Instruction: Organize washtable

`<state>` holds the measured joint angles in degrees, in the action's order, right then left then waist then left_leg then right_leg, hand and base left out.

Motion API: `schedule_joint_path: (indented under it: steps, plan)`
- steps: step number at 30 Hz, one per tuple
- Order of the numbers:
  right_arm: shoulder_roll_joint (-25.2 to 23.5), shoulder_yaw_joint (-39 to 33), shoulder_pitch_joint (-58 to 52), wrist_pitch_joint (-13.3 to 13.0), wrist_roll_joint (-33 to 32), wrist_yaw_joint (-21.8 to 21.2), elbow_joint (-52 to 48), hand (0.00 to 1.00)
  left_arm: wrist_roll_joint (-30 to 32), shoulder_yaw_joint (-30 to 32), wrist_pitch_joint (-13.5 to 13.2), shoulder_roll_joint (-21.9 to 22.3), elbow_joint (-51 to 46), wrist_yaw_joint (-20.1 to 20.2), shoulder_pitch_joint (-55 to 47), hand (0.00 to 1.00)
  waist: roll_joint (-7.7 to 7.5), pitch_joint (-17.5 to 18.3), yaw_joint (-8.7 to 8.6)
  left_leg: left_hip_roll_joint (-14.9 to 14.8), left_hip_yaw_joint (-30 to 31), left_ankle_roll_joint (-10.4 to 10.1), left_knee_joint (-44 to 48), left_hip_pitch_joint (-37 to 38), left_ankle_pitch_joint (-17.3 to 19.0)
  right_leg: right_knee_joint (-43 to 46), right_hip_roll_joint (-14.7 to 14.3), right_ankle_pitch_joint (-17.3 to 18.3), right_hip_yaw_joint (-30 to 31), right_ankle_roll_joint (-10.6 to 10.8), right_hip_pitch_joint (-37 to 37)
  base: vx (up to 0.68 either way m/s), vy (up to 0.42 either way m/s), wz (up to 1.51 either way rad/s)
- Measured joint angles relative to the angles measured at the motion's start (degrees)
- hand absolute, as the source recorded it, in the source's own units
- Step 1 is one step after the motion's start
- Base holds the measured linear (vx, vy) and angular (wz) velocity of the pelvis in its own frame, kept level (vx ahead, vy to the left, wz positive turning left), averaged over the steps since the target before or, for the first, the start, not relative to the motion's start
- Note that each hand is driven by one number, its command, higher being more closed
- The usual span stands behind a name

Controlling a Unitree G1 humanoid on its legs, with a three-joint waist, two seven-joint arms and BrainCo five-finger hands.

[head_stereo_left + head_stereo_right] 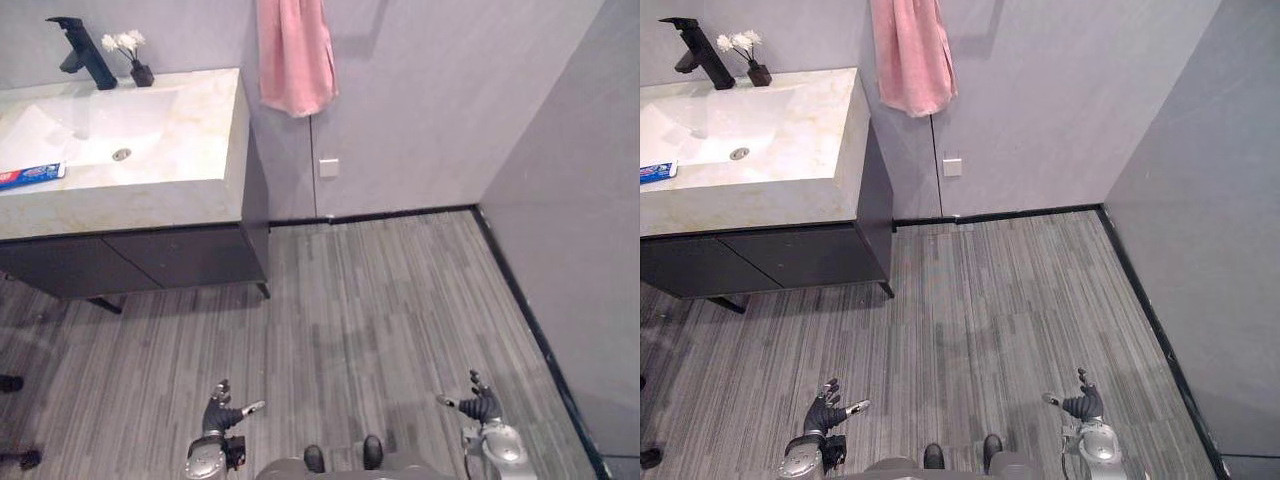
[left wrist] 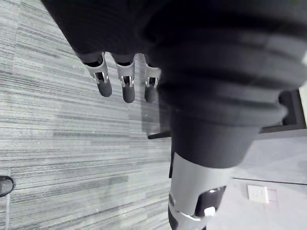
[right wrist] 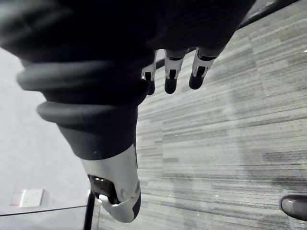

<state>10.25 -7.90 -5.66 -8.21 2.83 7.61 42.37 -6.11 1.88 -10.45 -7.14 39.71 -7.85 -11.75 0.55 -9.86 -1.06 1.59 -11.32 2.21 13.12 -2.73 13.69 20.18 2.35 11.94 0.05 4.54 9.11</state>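
The table (image 1: 195, 190) is standing against the wall at the upper left, well apart from both robot hands. A toothpaste tube (image 1: 30, 175) is lying on the near left part of its top, just beside the basin (image 1: 100, 125). A black tap (image 1: 85, 52) is rising behind the basin, and a small dark vase of white flowers (image 1: 136, 62) is sitting just beside the tap on the back rim. A pink towel (image 1: 295, 55) is hanging on the wall past the table's right end, above a white socket (image 1: 328, 167).

The left robot hand (image 1: 222, 412) is hanging low over the striped floor (image 1: 380, 300), its fingers (image 2: 127, 88) loosely straight and gripping nothing. The right robot hand (image 1: 482, 405) is hanging likewise over the floor on the other side, its fingers (image 3: 170, 79) relaxed and carrying nothing.
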Motion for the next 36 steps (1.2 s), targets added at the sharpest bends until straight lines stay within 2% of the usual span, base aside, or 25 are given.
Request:
schedule_joint_path:
  steps: [2,3,6,7,9,11,12,14,15,16,17,19,20,22,24,25,26,27,28,30,31,32,33,34,36]
  plan:
    - [-0.09,0.02,-0.44,0.13,-0.02,0.01,-1.36,0.00,-0.03,-0.28,0.03,-0.46,-0.04,-0.06,0.21,0.00,-0.64,-1.02,-0.84,0.94,0.45,0.84,2.01,0.15,1.69,6.85,1.47,1.70,-0.23,-0.22,2.14,0.08,0.044,0.03]
    - [-0.16,0.14,-0.49,0.59,-0.03,0.03,-2.88,0.00,0.00,-0.37,0.08,-0.63,-0.23,-0.17,0.38,0.00,-0.51,-2.02,-1.25,1.01,1.01,1.71,2.98,0.90,2.96,15.11,1.94,2.69,-1.05,-0.46,5.92,0.18,0.036,0.04]
    - [0.45,1.12,-0.25,0.65,-0.48,0.13,-3.38,0.00,0.03,-1.58,0.18,-1.49,-1.25,-1.05,1.62,0.00,-0.06,-2.65,-1.49,-0.15,1.77,1.88,2.95,3.39,4.42,16.13,1.95,4.55,-3.72,-0.22,9.43,0.26,0.004,0.04]
    - [0.55,1.20,0.08,0.66,-0.56,0.14,-3.39,0.00,0.03,-1.58,0.13,-1.58,-1.46,-1.13,2.44,0.00,0.46,-2.84,-1.67,-1.31,2.23,0.78,2.94,4.49,5.10,14.11,1.51,4.45,-5.20,-0.27,11.12,0.43,-0.056,0.20]
    - [0.92,1.48,0.57,0.68,-0.59,0.15,-3.95,0.00,0.02,-1.72,0.10,-1.82,-1.75,-1.21,3.50,0.00,0.74,-3.07,-2.46,-2.65,3.35,-0.96,2.61,6.22,6.06,9.31,1.13,2.55,-6.28,-0.49,13.37,0.50,-0.103,0.37]
    - [1.21,2.01,0.10,0.67,-0.60,0.21,-6.29,0.00,0.05,-1.71,0.00,-2.29,-2.24,-1.34,3.20,0.00,-0.27,-2.55,-3.17,-2.93,4.39,-3.13,1.75,8.95,7.24,6.78,0.89,-5.62,-5.87,-2.77,14.44,0.63,-0.164,0.36]
    - [1.72,2.05,0.12,0.67,-0.60,0.20,-6.74,0.00,0.07,-1.72,0.01,-1.81,-2.26,-1.32,3.31,0.00,0.91,-2.37,-3.29,-4.64,5.36,-4.17,3.73,9.01,7.30,8.68,0.30,-5.18,-7.08,-5.29,14.12,0.49,-0.144,0.16]
    - [1.43,2.37,0.80,0.61,-0.63,0.15,-7.86,0.00,0.05,-1.65,-0.02,-1.50,-2.71,-1.31,3.54,0.00,1.38,-2.53,-3.20,-6.91,6.65,-7.86,15.75,4.67,3.90,8.45,-0.97,-1.37,-8.31,-6.73,11.04,0.54,-0.193,0.17]
    - [1.48,2.56,0.82,0.60,-0.71,0.11,-7.86,0.00,0.03,-1.65,0.00,-1.11,-2.71,-1.22,3.54,0.00,1.69,-2.82,-3.33,-7.36,6.93,-7.30,21.65,2.99,1.85,7.62,-1.56,-0.90,-8.54,-7.33,9.03,0.59,-0.231,0.15]
    - [1.59,3.61,0.77,0.60,-0.97,0.14,-7.83,0.00,-0.04,-1.65,0.02,-0.45,-3.08,-1.12,3.10,0.00,1.91,-3.38,-2.90,-9.16,7.33,-5.87,32.29,-0.37,-2.17,5.62,-2.52,-0.30,-8.51,-8.28,4.87,0.58,-0.210,-0.09]
    - [1.26,4.96,0.78,0.44,-1.28,0.11,-7.82,0.00,-0.10,-1.74,0.00,-0.06,-3.39,-0.96,2.36,0.00,1.63,-3.70,-2.60,-11.35,6.15,-4.73,42.75,-3.35,-1.39,3.24,-3.59,0.06,-7.95,-8.88,-0.32,0.68,-0.218,-0.18]
    - [0.87,6.19,0.91,-0.36,-1.30,0.18,-8.00,0.00,-0.09,-1.78,0.02,0.25,-3.49,-0.96,2.24,0.00,0.68,-4.34,-1.54,-11.88,5.06,-3.39,49.04,-7.06,-0.51,-0.38,-3.45,0.36,-6.83,-9.38,-7.30,0.53,-0.134,-0.19]
    - [0.75,6.01,0.89,-0.41,-1.53,0.30,-8.32,0.00,-0.09,-1.79,0.01,0.34,-3.96,-0.99,2.25,0.00,0.22,-4.53,-1.03,-11.27,4.66,-2.81,48.40,-10.40,-0.12,-3.38,-3.27,0.40,-5.93,-9.43,-10.86,0.46,-0.051,-0.20]
    - [0.81,5.46,1.35,-0.33,-2.20,0.76,-8.06,0.00,-0.08,-1.74,0.01,0.30,-4.79,-1.09,2.48,0.00,0.79,-4.51,-0.30,-9.40,4.74,-3.06,41.95,-16.13,0.57,-7.51,-2.58,0.68,-5.00,-9.58,-14.64,0.45,0.018,-0.24]
    - [0.55,4.49,2.19,-0.27,-2.27,1.12,-7.19,0.00,-0.05,-1.73,0.03,0.32,-4.86,-1.21,3.66,0.00,0.36,-5.50,0.57,-5.41,4.94,-3.86,27.14,-20.09,0.29,-9.67,-0.49,1.56,-4.56,-8.12,-18.32,0.45,0.096,-0.23]
    - [0.34,3.58,1.82,-0.26,-2.27,1.18,-7.03,0.00,-0.01,-1.77,0.03,0.48,-4.87,-1.24,3.80,0.00,0.32,-5.78,0.57,-3.65,5.28,-5.10,18.49,-20.65,-2.02,-10.10,-0.13,2.16,-4.53,-7.16,-20.00,0.59,0.174,-0.15]
    - [0.74,2.91,1.13,-0.23,-2.24,1.26,-6.60,0.00,0.01,-1.78,0.00,0.80,-4.94,-1.40,3.59,0.00,2.33,-5.11,0.67,-3.13,6.70,-4.78,6.67,-20.31,-8.84,-10.27,-1.36,3.12,-3.96,-6.10,-21.51,0.52,0.177,-0.27]
    - [0.95,2.99,0.85,-0.11,-2.17,1.41,-5.92,0.00,0.07,-1.70,0.01,0.65,-4.86,-1.85,3.18,0.00,3.82,-4.57,0.98,-3.55,7.49,-0.36,5.68,-20.45,-17.32,-9.72,-2.33,4.86,-2.87,-5.09,-23.01,0.63,0.234,-0.26]
    - [0.08,3.25,1.20,0.28,-2.09,1.58,-4.70,0.00,0.09,-1.45,0.15,0.07,-4.14,-2.40,4.00,0.00,1.49,-4.46,1.43,-1.90,6.14,0.61,7.88,-20.56,-14.83,-8.77,0.00,5.99,-2.13,-4.14,-23.31,0.42,0.153,-0.12]
    - [0.14,3.05,1.24,0.60,-1.41,2.17,-4.18,0.00,0.42,-1.35,0.11,0.29,-4.23,-2.74,5.46,0.00,0.27,-4.30,1.40,0.70,5.74,2.56,10.11,-20.17,-11.15,0.90,2.58,5.13,-0.77,-2.58,-19.72,0.55,0.199,0.17]
    - [-0.13,3.03,1.32,0.74,-0.89,2.17,-3.71,0.00,0.66,-1.39,0.15,0.27,-4.15,-2.78,5.33,0.00,-0.24,-4.37,1.45,1.61,5.34,3.12,10.22,-18.48,-9.48,7.98,3.56,3.53,-0.25,-0.18,-17.50,0.60,0.226,0.12]
    - [-0.53,3.03,1.22,0.81,-0.36,2.17,-3.09,0.00,0.80,-1.40,0.19,0.17,-4.13,-3.01,4.97,0.00,-0.64,-4.36,1.44,2.71,5.62,3.63,9.61,-15.95,-7.81,16.63,4.44,0.15,0.43,3.49,-14.80,0.50,0.163,0.13]
    - [-1.00,3.30,0.85,0.83,0.15,2.15,-2.90,0.00,0.97,-1.42,0.27,0.03,-4.11,-3.52,4.86,0.00,-1.00,-4.35,1.09,3.74,6.17,3.95,8.79,-12.40,-6.30,27.51,5.43,-1.09,0.91,4.67,-11.16,0.59,0.168,0.29]
    - [-1.36,3.85,0.53,0.85,0.30,2.13,-2.92,0.00,1.26,-1.57,0.26,-0.01,-4.10,-3.53,4.70,0.00,-0.96,-4.34,0.44,4.30,6.97,4.40,7.70,-8.21,-5.09,35.94,5.87,0.80,0.33,2.63,-7.29,0.48,0.110,0.32]
    - [-1.58,4.83,0.32,0.75,0.85,2.13,-3.16,0.00,1.28,-1.87,0.24,0.18,-4.04,-3.60,4.49,0.00,-0.99,-4.30,-0.15,4.46,8.36,4.52,4.78,-2.83,-4.64,37.56,5.81,3.56,-1.66,0.49,-2.74,0.39,0.061,0.35]
